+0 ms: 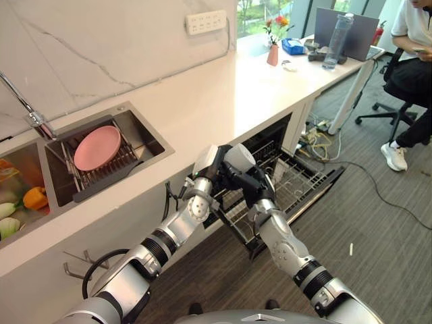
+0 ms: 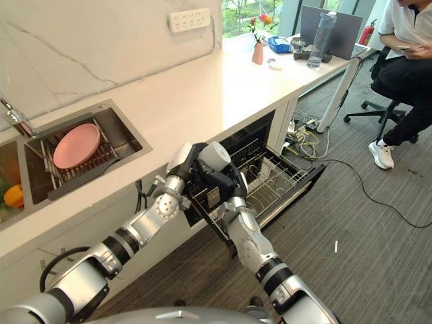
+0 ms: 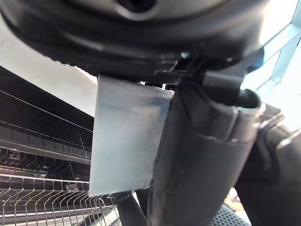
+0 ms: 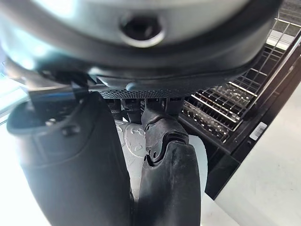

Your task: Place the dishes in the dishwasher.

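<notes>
Nowhere legible print near dishwasher, pink plate.

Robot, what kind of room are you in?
Probably a small kitchen corner inside an office. There is a sink with a pink plate on a rack and an open dishwasher under the counter. Farther along sit a laptop and a person on an office chair.
</notes>
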Robot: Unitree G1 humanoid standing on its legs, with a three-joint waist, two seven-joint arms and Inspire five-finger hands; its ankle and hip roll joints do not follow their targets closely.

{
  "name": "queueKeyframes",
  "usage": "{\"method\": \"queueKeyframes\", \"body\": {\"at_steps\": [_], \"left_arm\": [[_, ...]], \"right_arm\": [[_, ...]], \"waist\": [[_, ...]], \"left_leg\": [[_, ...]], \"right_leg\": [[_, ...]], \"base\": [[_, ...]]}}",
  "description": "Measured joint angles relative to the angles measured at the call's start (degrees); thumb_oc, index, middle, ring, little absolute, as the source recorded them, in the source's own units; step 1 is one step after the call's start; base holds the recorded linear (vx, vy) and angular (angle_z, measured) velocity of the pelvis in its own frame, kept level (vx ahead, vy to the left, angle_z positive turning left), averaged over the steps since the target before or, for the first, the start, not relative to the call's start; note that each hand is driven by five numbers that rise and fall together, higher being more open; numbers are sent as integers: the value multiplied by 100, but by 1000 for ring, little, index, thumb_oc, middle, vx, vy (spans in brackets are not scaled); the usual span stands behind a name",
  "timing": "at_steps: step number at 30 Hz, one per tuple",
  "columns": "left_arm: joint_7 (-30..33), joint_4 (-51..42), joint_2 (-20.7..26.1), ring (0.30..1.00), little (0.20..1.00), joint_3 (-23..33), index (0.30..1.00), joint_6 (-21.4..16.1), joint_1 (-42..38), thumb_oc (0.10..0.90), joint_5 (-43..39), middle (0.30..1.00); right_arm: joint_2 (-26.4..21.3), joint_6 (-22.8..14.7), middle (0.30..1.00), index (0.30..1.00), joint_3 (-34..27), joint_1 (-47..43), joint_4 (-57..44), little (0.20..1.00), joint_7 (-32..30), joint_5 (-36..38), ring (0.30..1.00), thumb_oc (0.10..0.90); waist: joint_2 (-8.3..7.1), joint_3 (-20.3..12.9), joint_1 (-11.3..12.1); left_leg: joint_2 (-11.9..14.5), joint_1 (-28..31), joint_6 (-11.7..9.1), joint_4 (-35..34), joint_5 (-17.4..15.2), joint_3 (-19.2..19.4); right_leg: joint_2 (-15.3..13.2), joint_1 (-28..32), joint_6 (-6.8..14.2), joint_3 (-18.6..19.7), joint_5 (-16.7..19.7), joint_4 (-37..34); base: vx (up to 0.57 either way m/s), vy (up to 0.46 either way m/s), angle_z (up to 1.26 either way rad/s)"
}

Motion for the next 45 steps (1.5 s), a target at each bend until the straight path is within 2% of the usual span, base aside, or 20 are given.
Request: {"method": "queueKeyframes", "body": {"at_steps": [13,14,15,17,21,26,28,31,41,44,45], "left_arm": [[82,50,-9,314,314,-22,314,4,-110,409,-69,314],[81,50,-10,444,444,-22,444,4,-117,496,-73,444],[81,50,-12,764,764,-23,764,4,-128,709,-88,764],[78,50,-16,900,900,-26,900,4,-144,800,-135,900],[-68,-67,6,900,900,-21,900,2,-154,800,-411,900],[-379,-933,211,900,900,155,900,-28,-6,800,-557,900],[-575,-1550,303,900,900,217,900,-239,249,800,-715,900],[-615,-1832,225,900,900,325,900,-389,423,800,-916,900],[-683,-1822,164,900,900,318,900,-464,478,800,-1023,900],[-729,-1824,177,900,900,328,900,-561,573,800,-1023,900],[-846,-1826,194,900,900,344,900,-638,809,800,-1087,900]], "right_arm": [[213,-286,300,300,-11,0,-92,300,-509,-210,300,400],[220,-290,300,300,-14,0,-113,300,-547,-210,300,400],[224,-304,300,300,-13,0,-120,300,-570,-210,300,400],[230,-319,300,300,-15,1,-168,300,-650,-210,300,400],[232,-330,300,300,-142,1,-245,300,-785,-108,300,400],[361,-410,300,300,-513,2,-519,300,-930,228,300,400],[431,-547,300,300,-868,2,-625,300,-1035,230,300,400],[446,-661,300,300,-1091,3,-667,300,-1111,227,300,400],[509,-693,300,300,-1252,3,-671,300,-1371,223,300,400],[391,-688,300,300,-1261,11,-670,300,-1402,141,300,400],[221,-625,300,300,-1308,38,-670,300,-1410,-95,300,400]], "waist": [[3,-1,2],[3,-1,0],[3,-1,1],[5,-1,-1],[12,1,20],[33,11,79],[45,13,163],[56,15,242],[86,15,301],[86,15,300],[85,15,306]], "left_leg": [[1,-1,0,-1,0,-8],[1,0,0,-1,0,-9],[1,-1,0,-1,0,-10],[1,-2,0,-2,0,-13],[0,-11,1,-8,1,-36],[1,-14,1,-27,2,-55],[-3,-9,0,-25,1,-65],[-9,7,0,-27,0,-128],[-20,-9,0,-7,-1,-163],[-21,-9,1,-4,-2,-162],[-22,-11,1,-5,-2,-163]], "right_leg": [[0,6,0,-6,-1,-2],[0,6,0,-7,-1,-3],[0,6,0,-8,-1,-3],[0,8,0,-10,-1,-4],[-1,16,-1,-34,-1,-5],[1,27,-3,-55,-6,-7],[-3,38,-2,-64,-14,-7],[-7,96,4,-124,-40,-11],[-13,103,19,-162,-54,-7],[-12,103,19,-161,-54,-6],[-13,102,20,-164,-54,-5]], "base": [[0,0,0],[0,0,0],[0,0,0],[0,0,0],[0,2,2],[0,0,0],[0,-3,3],[3,-1,10],[2,-1,2],[0,0,0],[0,0,0]]}}
